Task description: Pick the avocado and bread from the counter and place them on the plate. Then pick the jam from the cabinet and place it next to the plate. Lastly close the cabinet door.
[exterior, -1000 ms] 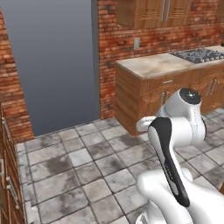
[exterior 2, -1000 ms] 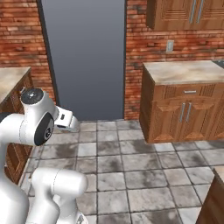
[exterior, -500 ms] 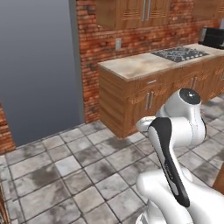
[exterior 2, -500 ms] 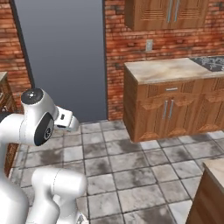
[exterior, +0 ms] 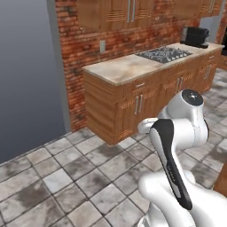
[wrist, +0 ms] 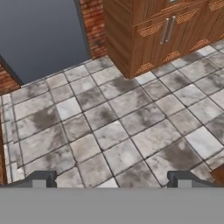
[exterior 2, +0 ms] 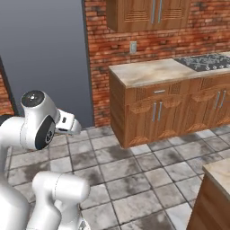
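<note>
Counter (exterior: pixel 128 68) of beige mottled stone tops brown wooden cupboards (exterior: pixel 133 111)

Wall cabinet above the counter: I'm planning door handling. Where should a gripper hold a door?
On the wall cabinet, take a vertical bar handle from the front, closing sideways across it. The doors look shut and flush; the slim upright bars are the only hold.

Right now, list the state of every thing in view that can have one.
Brown wooden base cupboards: doors shut.
Brown wooden wall cabinets: doors shut.
Beige mottled stone counter: bare at the near end.
Tool: open, holding nothing, over the grey tiled floor.
</note>
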Robot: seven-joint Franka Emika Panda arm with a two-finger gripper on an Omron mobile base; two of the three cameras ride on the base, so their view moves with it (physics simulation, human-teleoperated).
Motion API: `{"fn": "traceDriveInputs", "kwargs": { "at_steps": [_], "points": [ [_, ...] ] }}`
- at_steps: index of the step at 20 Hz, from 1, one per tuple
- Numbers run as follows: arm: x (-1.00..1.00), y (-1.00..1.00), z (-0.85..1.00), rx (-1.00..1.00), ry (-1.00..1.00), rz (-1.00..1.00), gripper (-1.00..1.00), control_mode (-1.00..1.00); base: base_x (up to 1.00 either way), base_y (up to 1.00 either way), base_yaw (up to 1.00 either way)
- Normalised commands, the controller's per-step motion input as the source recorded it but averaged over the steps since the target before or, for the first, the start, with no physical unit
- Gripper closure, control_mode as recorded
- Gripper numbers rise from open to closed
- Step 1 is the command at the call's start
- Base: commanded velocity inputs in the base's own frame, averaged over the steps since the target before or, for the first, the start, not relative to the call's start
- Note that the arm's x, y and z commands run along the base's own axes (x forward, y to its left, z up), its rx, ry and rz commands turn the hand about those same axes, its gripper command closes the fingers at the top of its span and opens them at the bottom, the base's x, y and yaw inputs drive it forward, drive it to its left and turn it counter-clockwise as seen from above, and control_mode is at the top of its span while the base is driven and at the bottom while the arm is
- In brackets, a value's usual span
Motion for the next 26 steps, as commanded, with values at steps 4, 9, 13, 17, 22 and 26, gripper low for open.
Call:
{"fn": "traceDriveInputs", "kwargs": {
  "at_steps": [4,9,13,17,22,26],
  "points": [
    [0.00,0.00,0.00,0.00,0.00,0.00,-1.00,1.00,0.47,0.00,-0.27],
    [0.00,0.00,0.00,0.00,0.00,0.00,-1.00,1.00,0.47,0.08,-0.30],
    [0.00,0.00,0.00,0.00,0.00,0.00,-1.00,1.00,0.44,0.16,-0.32],
    [0.00,0.00,0.00,0.00,0.00,0.00,-1.00,1.00,0.44,0.18,-0.32],
    [0.00,0.00,0.00,0.00,0.00,0.00,-1.00,1.00,0.39,0.17,-0.31],
    [0.00,0.00,0.00,0.00,0.00,0.00,-1.00,1.00,0.40,0.17,-0.30]
  ]
}}
